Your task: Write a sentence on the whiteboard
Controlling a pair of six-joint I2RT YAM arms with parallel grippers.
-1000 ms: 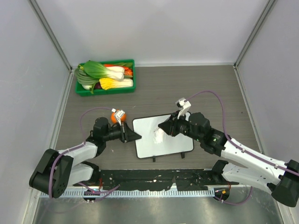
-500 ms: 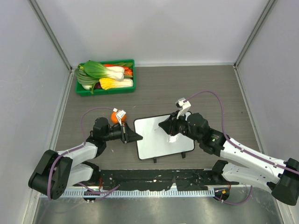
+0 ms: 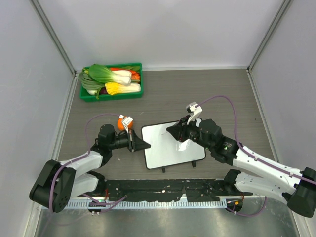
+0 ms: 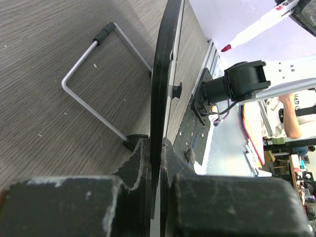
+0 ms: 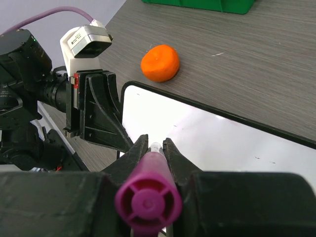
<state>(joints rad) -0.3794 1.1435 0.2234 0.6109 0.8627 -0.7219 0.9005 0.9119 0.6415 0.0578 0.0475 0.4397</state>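
Left gripper [image 3: 144, 144] first: its jaws are pinched on the left short edge of the whiteboard [image 3: 165, 150], so you have it braced. The board stands propped up on the table between the two arms, near their bases, face tilted toward you. Its long axis runs left to right, with the right end swung slightly away from you and its two feet on the near edge. No pink strokes show, so I judge the sentence not yet begun. Over the board's right half, your right gripper [image 3: 178, 134] is clamped on the marker [image 5: 148, 200], barrel slanting tip-down toward the left arm. Next, set the tip on the upper left of the face and draw rightward, pressing lightly.
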